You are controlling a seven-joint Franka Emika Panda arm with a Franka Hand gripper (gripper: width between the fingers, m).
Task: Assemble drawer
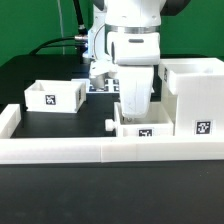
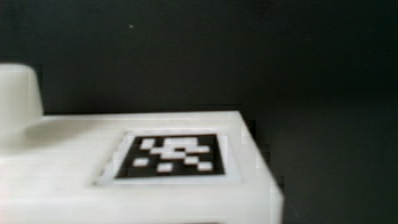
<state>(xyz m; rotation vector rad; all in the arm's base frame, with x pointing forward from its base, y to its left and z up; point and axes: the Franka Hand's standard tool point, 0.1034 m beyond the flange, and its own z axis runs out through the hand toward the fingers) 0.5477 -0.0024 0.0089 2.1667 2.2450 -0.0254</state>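
Observation:
In the exterior view the middle tray (image 1: pixel 140 128) of the drawer stands against the front border wall, its tag facing forward. My gripper (image 1: pixel 135 110) reaches down into or onto this tray, and its fingertips are hidden by the tray's walls. A second open tray (image 1: pixel 55 95) stands at the exterior view's left. The tall boxy housing (image 1: pixel 195 100) stands at the exterior view's right, close beside the middle tray. The wrist view shows a white tagged face (image 2: pixel 173 155) very close and blurred, with no fingers in sight.
The long low white border wall (image 1: pixel 100 150) runs along the front and turns back at the exterior view's left (image 1: pixel 8 120). The marker board (image 1: pixel 100 86) lies behind the arm. A rounded white shape (image 2: pixel 15 95) shows at the wrist picture's edge. The table (image 1: pixel 40 60) is black.

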